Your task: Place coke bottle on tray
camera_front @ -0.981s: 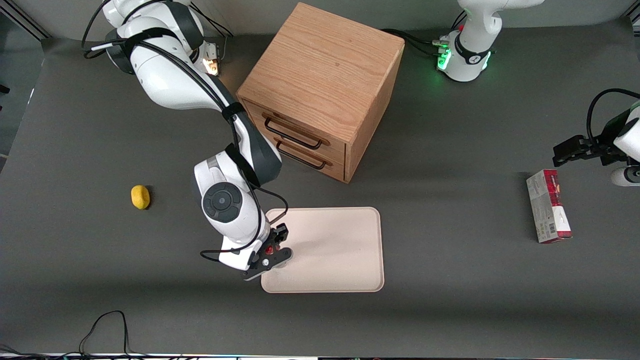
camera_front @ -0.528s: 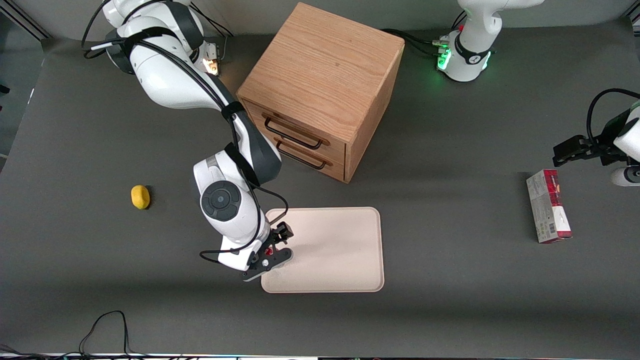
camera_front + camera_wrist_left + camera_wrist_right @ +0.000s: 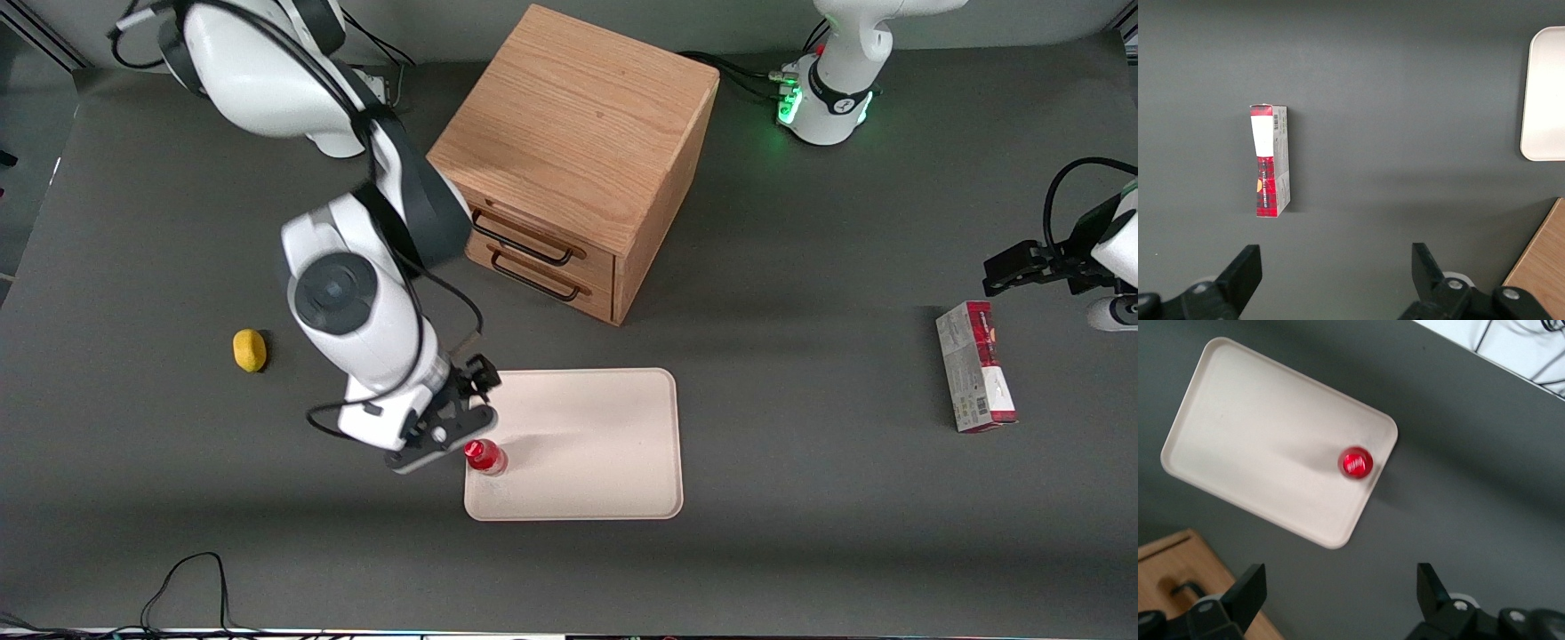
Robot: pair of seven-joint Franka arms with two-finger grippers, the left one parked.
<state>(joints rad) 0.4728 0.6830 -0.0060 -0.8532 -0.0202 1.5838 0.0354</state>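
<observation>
The coke bottle (image 3: pixel 484 456), small and red with a red cap, stands upright on the pale beige tray (image 3: pixel 596 444), close to the tray's corner toward the working arm's end and near the front camera. The right wrist view looks down on the bottle's cap (image 3: pixel 1356 463) on the tray (image 3: pixel 1251 433). My gripper (image 3: pixel 458 409) hangs open above the table beside that tray corner, raised clear of the bottle and holding nothing. Its fingers (image 3: pixel 1248 590) stand wide apart over bare table.
A wooden drawer cabinet (image 3: pixel 569 151) with two drawers stands farther from the front camera than the tray. A yellow lemon-like object (image 3: pixel 250 349) lies toward the working arm's end. A red-and-white carton (image 3: pixel 975 378) lies toward the parked arm's end.
The gripper has let go of the bottle, risen and drawn back toward the working arm's end. The bottle now stands free on the tray.
</observation>
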